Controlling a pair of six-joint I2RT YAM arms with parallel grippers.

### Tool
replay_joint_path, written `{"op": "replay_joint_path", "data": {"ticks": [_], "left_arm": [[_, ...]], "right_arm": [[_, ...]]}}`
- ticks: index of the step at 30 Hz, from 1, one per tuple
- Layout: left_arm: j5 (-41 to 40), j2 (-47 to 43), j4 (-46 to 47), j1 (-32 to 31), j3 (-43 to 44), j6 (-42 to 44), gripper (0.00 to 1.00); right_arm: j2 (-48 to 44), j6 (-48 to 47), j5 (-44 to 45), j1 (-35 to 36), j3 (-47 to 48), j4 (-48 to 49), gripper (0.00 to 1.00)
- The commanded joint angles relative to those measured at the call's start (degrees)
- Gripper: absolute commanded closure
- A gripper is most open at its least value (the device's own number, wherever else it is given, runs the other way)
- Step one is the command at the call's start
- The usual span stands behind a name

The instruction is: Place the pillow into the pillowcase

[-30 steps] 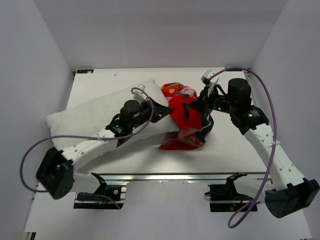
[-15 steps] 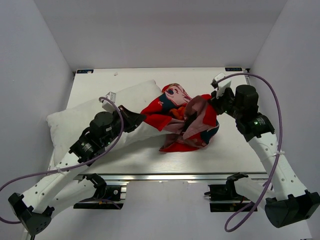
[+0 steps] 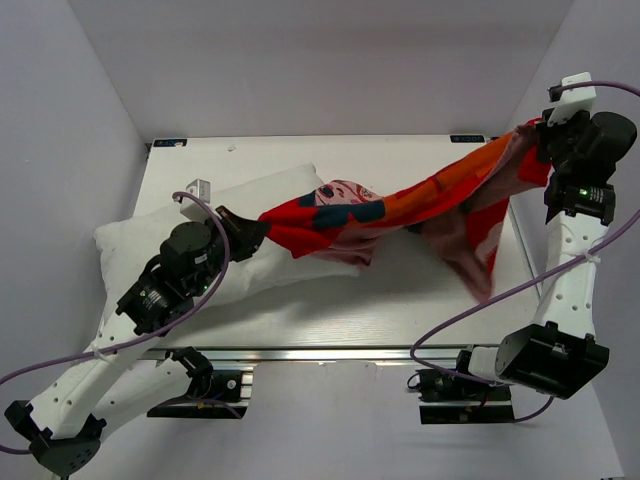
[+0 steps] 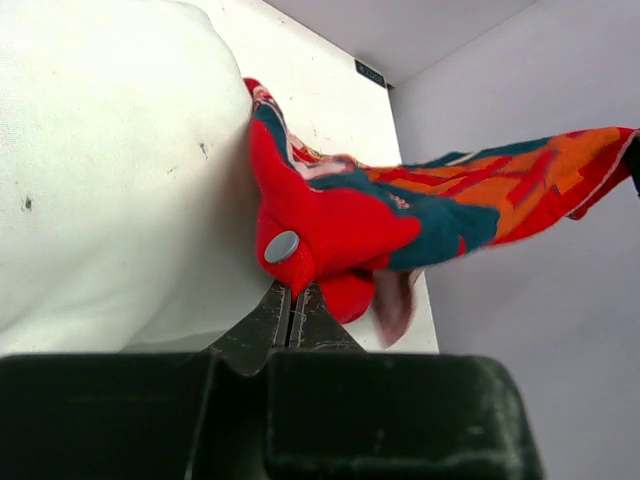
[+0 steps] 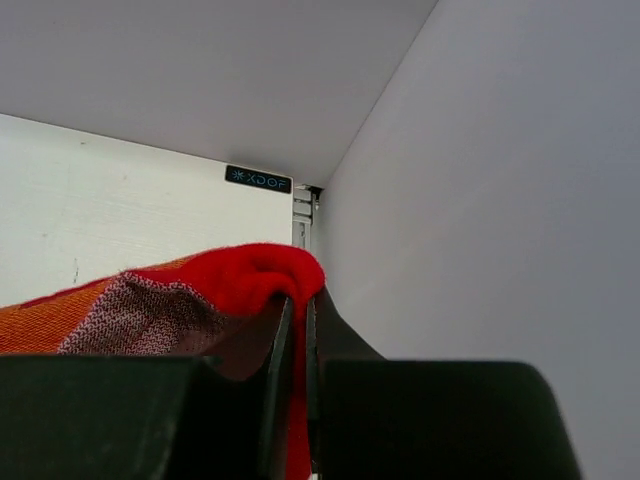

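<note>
The white pillow point(image 3: 160, 235) lies across the left half of the table; it fills the left of the left wrist view point(image 4: 110, 180). The red pillowcase point(image 3: 400, 205) hangs stretched in the air between both grippers, its pink inner side drooping at the right. My left gripper point(image 3: 250, 228) is shut on one red corner beside the pillow's right end, seen in the left wrist view point(image 4: 292, 290). My right gripper point(image 3: 540, 140) is raised high at the far right and is shut on the other end, seen in the right wrist view point(image 5: 300, 300).
The white table point(image 3: 420, 310) is enclosed by grey walls at the back and both sides. The right arm stands tall close to the right wall point(image 3: 610, 60). The metal rail point(image 3: 330, 352) runs along the near edge.
The right gripper has risen up and to the far right, pulling the bunched pillowcase out into a long taut band. The left gripper has drawn back left with its corner.
</note>
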Motion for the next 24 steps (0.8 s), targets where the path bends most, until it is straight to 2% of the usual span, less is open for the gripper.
{"op": "replay_joint_path", "data": {"ticks": [1, 4, 9, 13, 14, 15, 16, 17, 18, 19, 20, 24], "left_arm": [[-1.4, 0.3, 0.6, 0.1, 2.4, 2.3, 1.00], [-2.1, 1.1, -0.6, 0.1, 4.6, 4.1, 1.00], [-2.8, 1.3, -1.1, 0.1, 7.6, 6.9, 1.00], [1.8, 2.7, 3.0, 0.1, 7.3, 7.6, 1.00], [3.3, 3.9, 5.5, 0.1, 7.3, 8.3, 1.00], [4.9, 4.7, 5.5, 0.2, 7.4, 8.9, 1.00], [8.7, 5.6, 5.5, 0.2, 7.8, 8.9, 1.00], [10.8, 6.7, 5.5, 0.2, 8.2, 8.9, 1.00], [13.2, 8.8, 5.5, 0.2, 8.5, 8.9, 1.00], [18.1, 10.0, 14.5, 0.1, 9.2, 11.1, 1.00], [20.8, 11.2, 15.9, 0.1, 9.5, 11.2, 1.00], [31.6, 16.0, 22.0, 0.1, 9.5, 10.7, 1.00]], "right_arm": [[-1.1, -2.4, -2.0, -1.4, -0.7, 5.0, 1.00], [-1.6, -3.2, -1.5, -2.6, -3.8, 7.1, 1.00], [-0.4, -4.2, -2.6, -3.6, -3.5, 6.7, 1.00], [-0.7, -8.3, -9.3, -3.6, -4.8, 2.4, 1.00], [-1.9, -9.3, -11.3, -3.6, -5.4, 0.4, 0.91], [-2.7, -10.5, -15.7, -3.6, -6.0, -0.7, 0.76], [-3.8, -13.1, -18.0, -3.6, -7.4, -1.6, 0.42], [-4.8, -14.4, -20.4, -3.6, -8.1, -3.6, 0.30], [-7.4, -16.1, -25.9, -3.6, -8.3, -4.8, 0.23], [-8.0, -19.0, -29.1, -3.6, -7.9, -6.6, 0.17], [-7.3, -19.9, -31.3, -3.6, -3.5, -12.9, 0.16], [-6.7, -15.2, -41.8, -3.6, 3.9, -16.0, 0.13]]}}
